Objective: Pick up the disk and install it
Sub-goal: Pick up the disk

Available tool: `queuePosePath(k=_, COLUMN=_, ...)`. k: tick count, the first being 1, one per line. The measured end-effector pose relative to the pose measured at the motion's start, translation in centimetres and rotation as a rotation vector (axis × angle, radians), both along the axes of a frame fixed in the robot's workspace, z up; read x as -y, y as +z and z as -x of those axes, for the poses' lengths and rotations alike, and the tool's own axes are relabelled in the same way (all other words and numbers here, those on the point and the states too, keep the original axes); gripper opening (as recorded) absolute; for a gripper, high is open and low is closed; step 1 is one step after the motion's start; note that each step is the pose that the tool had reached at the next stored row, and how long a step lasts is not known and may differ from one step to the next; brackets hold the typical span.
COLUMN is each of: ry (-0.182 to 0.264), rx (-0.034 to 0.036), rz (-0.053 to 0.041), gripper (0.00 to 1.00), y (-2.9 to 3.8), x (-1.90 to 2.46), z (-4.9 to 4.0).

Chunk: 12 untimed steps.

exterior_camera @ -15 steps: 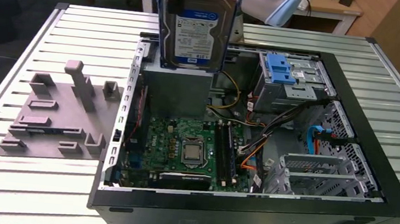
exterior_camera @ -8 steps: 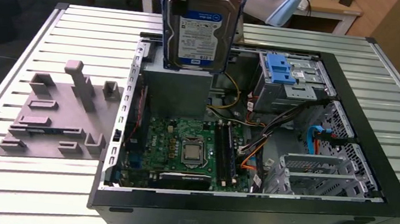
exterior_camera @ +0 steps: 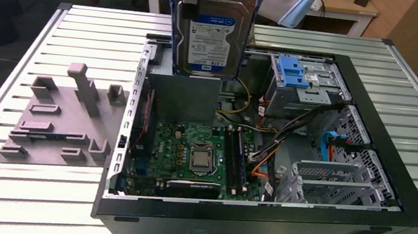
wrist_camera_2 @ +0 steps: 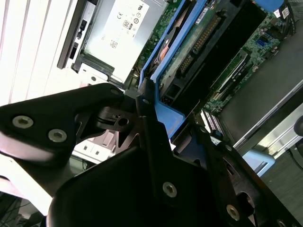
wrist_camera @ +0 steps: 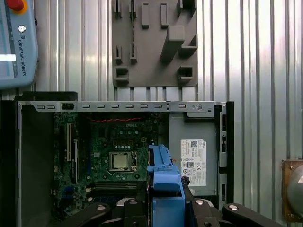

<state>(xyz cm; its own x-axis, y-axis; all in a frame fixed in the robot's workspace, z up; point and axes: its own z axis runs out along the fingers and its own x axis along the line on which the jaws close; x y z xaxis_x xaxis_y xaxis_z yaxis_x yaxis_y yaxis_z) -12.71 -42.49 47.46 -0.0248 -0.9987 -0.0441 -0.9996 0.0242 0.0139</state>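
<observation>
One disk [exterior_camera: 210,34] sits clamped upright in the jaws above one case [exterior_camera: 221,228].

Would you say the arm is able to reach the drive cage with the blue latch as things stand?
Probably yes: the case lies open on top, nothing covers the drive cage, and the pincer holds the disk upright above the case.
</observation>
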Motion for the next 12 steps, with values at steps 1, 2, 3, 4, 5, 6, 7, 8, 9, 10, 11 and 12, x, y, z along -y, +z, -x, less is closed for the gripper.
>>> queuePosePath(k=1, ry=0.0, rx=0.0, rz=0.0, gripper=0.36, y=0.0, x=0.09, z=-0.03)
queuePosePath(k=2, ry=0.0, rx=-0.0001, rz=0.0001, gripper=0.36, y=0.0, x=0.19, z=-0.07)
queuePosePath(k=3, ry=0.0, rx=-0.0001, rz=0.0001, gripper=0.36, y=0.01, x=0.28, z=-0.1)
queuePosePath(k=4, ry=-0.001, rx=-0.0001, rz=0.0001, gripper=0.36, y=0.01, x=0.37, z=-0.14)
queuePosePath(k=5, ry=-0.001, rx=-0.0001, rz=0.0, gripper=0.36, y=0.0, x=0.47, z=-0.17)
queuePosePath(k=6, ry=-0.001, rx=-0.0001, rz=0.0001, gripper=0.36, y=0.0, x=0.56, z=-0.19)
queuePosePath(k=7, ry=-0.001, rx=-0.0001, rz=0.0001, gripper=0.36, y=0.0, x=0.65, z=-0.22)
queuePosePath(k=8, ry=-0.001, rx=-0.0001, rz=0.0001, gripper=0.36, y=0.0, x=0.76, z=-0.25)
queuePosePath(k=9, ry=-0.001, rx=-0.0001, rz=0.0001, gripper=0.36, y=0.0, x=0.85, z=-0.28)
queuePosePath(k=10, ry=-0.002, rx=-0.0001, rz=0.0001, gripper=0.36, y=0.0, x=0.95, z=-0.32)
queuePosePath(k=11, ry=-0.002, rx=-0.0001, rz=0.0, gripper=0.36, y=0.0, x=1.05, z=-0.36)
queuePosePath(k=12, ry=-0.002, rx=-0.0001, rz=0.0001, gripper=0.36, y=0.0, x=1.16, z=-0.39)
